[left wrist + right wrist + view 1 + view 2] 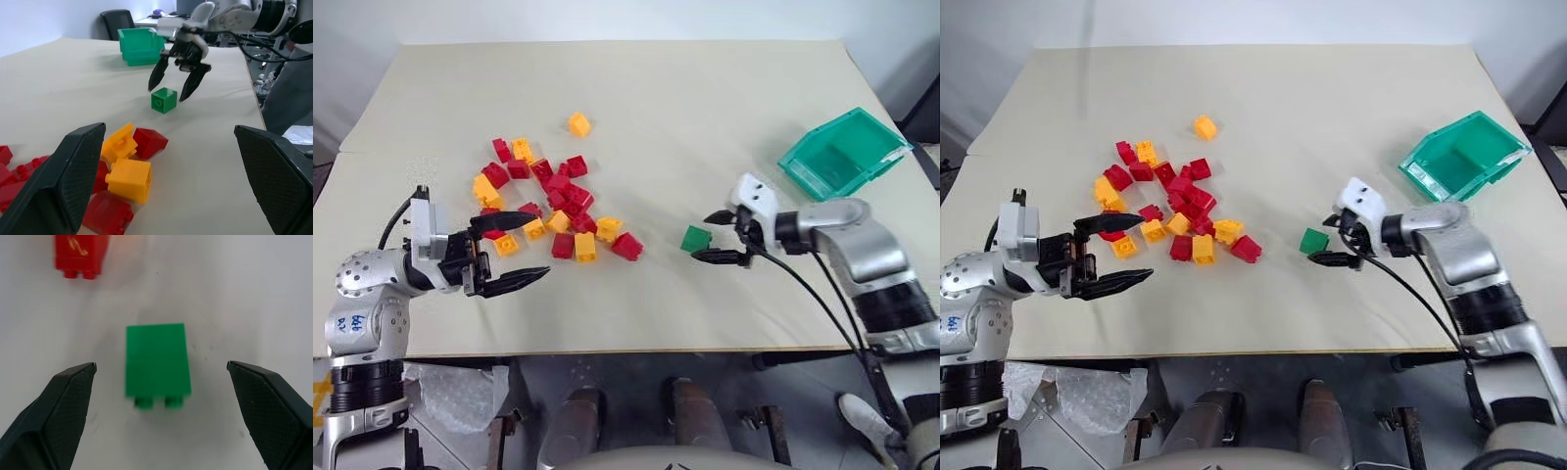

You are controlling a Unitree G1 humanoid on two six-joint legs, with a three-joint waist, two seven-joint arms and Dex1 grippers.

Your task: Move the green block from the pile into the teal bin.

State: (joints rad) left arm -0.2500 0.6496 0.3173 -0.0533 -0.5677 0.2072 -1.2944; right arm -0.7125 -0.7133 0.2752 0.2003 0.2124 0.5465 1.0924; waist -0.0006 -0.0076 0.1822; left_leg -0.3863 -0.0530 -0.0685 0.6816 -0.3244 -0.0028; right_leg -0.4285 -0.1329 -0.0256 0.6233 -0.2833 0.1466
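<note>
Block: your green block sits alone on the beige table, clear of the pile and between it and the teal bin; it touches no other brick.
Right claw: your right gripper has its two black fingers spread wide, tips just beside the block on the bin side; the right wrist view shows the block lying between and ahead of the two fingertips, neither one touching it. Nothing is held.
Left claw: your left gripper is also wide open and empty, pointing across the table toward the pile from its near left edge, with an orange brick just beside its upper finger.
Pile: the pile of red and yellow-orange bricks is spread left of centre, with one orange brick lying apart on the far side and a red brick at the edge nearest the block.
Bin: the teal bin stands near the table's far right edge, turned at an angle, open side up, well apart from the block.
</note>
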